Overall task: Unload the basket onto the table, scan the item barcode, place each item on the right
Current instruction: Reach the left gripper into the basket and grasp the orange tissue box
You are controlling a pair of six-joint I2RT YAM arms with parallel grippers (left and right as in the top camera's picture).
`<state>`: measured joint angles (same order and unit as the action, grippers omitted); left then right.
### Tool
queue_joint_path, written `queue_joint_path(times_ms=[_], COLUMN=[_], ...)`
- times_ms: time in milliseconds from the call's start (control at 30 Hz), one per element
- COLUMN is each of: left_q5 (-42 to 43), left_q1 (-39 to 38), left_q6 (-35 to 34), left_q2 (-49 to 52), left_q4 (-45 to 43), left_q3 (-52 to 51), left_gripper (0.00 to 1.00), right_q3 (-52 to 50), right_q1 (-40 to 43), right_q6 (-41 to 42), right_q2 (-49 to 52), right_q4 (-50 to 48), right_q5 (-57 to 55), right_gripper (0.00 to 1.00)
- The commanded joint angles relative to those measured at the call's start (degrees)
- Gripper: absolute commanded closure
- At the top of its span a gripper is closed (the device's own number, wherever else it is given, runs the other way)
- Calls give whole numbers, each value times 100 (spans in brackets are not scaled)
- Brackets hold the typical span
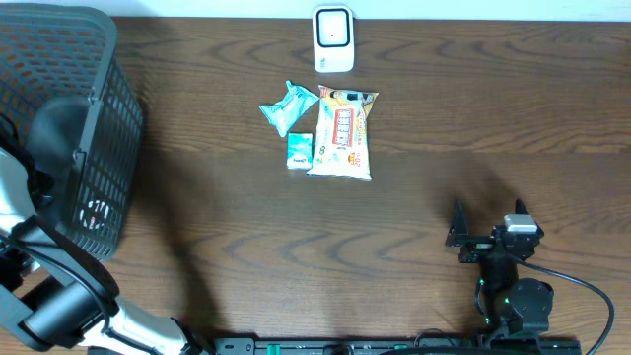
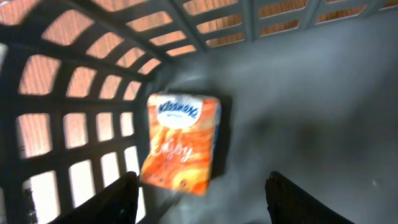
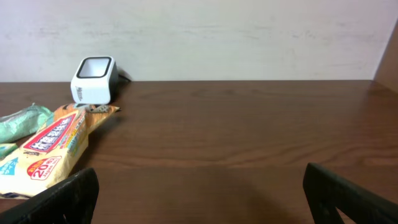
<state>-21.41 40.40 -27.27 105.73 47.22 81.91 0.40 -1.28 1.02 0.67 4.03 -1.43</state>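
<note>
Basket (image 1: pixel 99 148) hides from overhead the orange pack (image 2: pixel 180 142) lying just ahead of the left claw (image 2: pixel 202 186), parted and empty.

Orange tissue pack (image 2: pixel 180 142) inside basket (image 2: pixel 311 93)

A dark slatted basket (image 1: pixel 104 128) on the wooden table (image 1: pixel 296 256)
</note>
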Motion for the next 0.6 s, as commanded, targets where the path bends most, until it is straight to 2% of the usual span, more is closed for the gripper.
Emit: queue_joint_path(times_ms=[0, 200, 567], left_q5=[-162, -162, -157], left_q1=[11, 96, 481], left_q6=[-109, -92, -85], left_q2=[308, 745, 841], left_q4=[-181, -402, -319], left_q3=[-87, -87, -111], left_gripper=[36, 36, 36], right_q3=[-9, -9, -9], right_q1=[-22, -22, -22], right_q6=[63, 63, 63], right_q2=[-35, -35, -35], right_q4=[22, 22, 22], right_q5=[7, 7, 7], right_gripper=[1, 1, 1])
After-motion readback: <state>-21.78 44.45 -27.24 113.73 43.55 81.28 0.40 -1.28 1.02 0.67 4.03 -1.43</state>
